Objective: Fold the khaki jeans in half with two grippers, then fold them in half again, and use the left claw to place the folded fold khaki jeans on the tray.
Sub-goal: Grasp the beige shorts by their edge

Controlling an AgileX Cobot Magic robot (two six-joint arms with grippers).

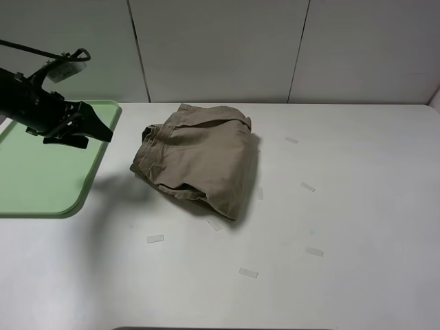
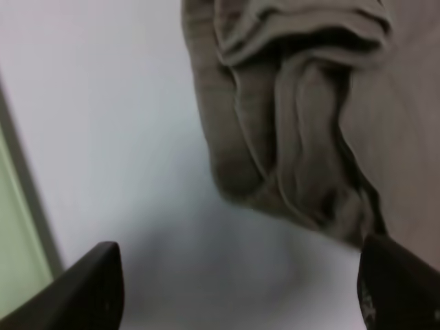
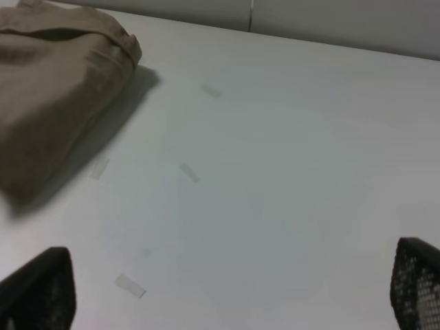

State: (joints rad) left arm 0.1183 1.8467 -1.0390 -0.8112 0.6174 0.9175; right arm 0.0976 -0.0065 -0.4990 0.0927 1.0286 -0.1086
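The khaki jeans lie folded into a thick bundle on the white table, right of the tray. My left gripper hovers over the tray's right edge, open and holding nothing, pointing toward the bundle. In the left wrist view its fingertips stand wide apart, short of the jeans' layered folded edge, with a strip of the green tray at one side. My right gripper is out of the high view. Its wrist view shows open, empty jaws over bare table, well away from the jeans.
Several small clear tape strips are stuck on the white table around and in front of the bundle. A pale panelled wall runs along the table's far edge. The tray holds nothing.
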